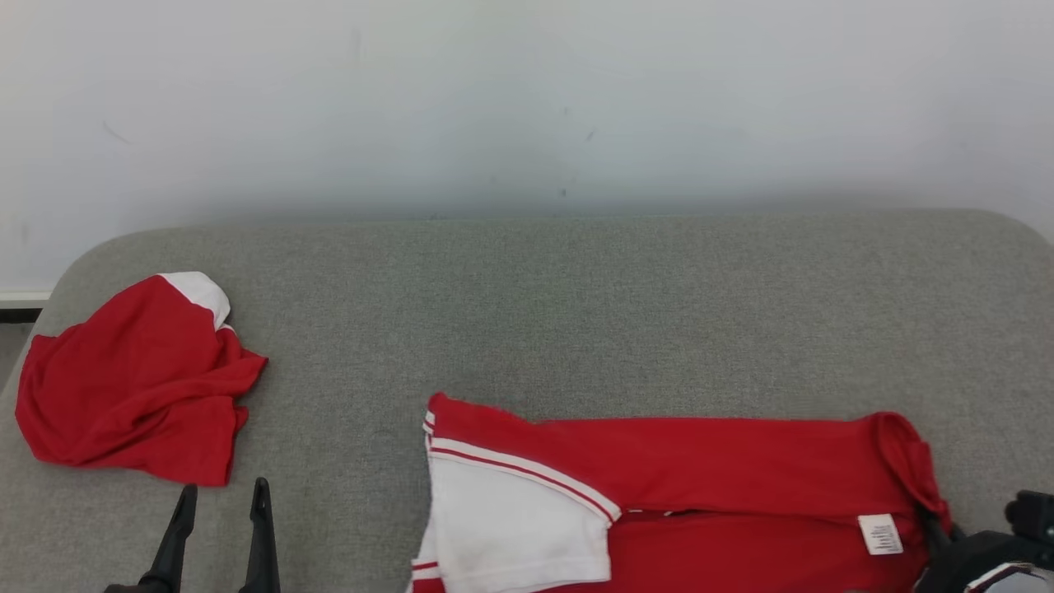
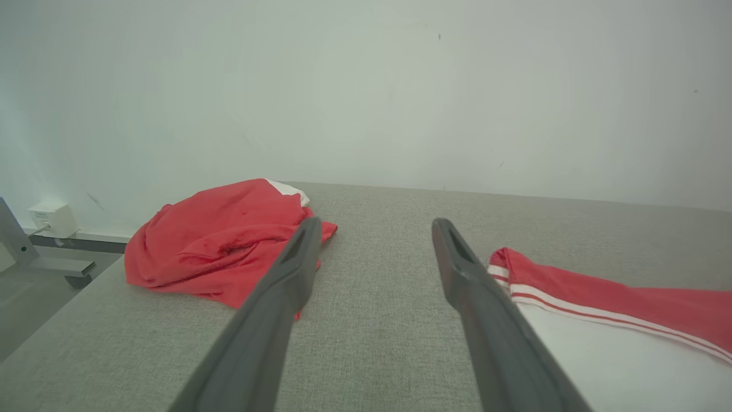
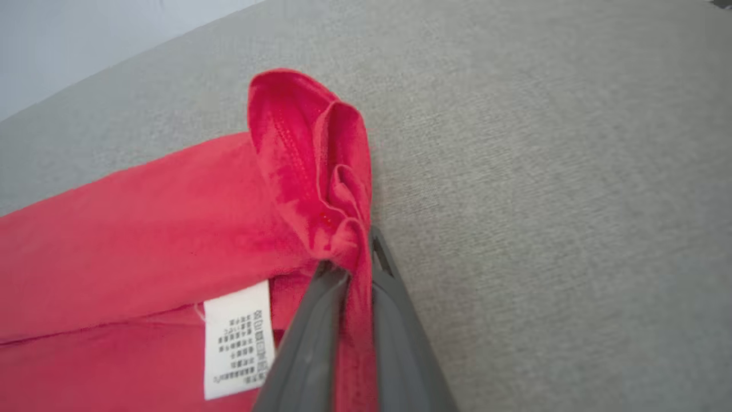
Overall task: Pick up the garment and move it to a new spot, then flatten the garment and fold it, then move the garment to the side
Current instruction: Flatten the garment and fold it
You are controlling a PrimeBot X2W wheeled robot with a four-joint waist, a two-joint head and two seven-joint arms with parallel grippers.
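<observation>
The garment (image 1: pixel 700 461), red with a white sleeve trimmed in red stripes, lies spread along the near edge of the grey padded surface (image 1: pixel 576 313). My right gripper (image 1: pixel 935 519) is at its right end, shut on a bunched fold of the red hem. The right wrist view shows the cloth (image 3: pixel 143 229) pinched between the two fingers of the right gripper (image 3: pixel 349 269), with a white care label (image 3: pixel 237 337) just left of them. My left gripper (image 1: pixel 222 498) stands open over bare surface, left of the garment's sleeve. In the left wrist view the left gripper (image 2: pixel 374 229) holds nothing, and the garment (image 2: pixel 629 309) lies to its right.
A second red garment (image 1: pixel 136 383), crumpled with a white patch, lies at the surface's left end, just beyond my left gripper; it is also in the left wrist view (image 2: pixel 223 240). A white wall backs the surface. Past the left edge stands a metal frame leg (image 2: pixel 34 263).
</observation>
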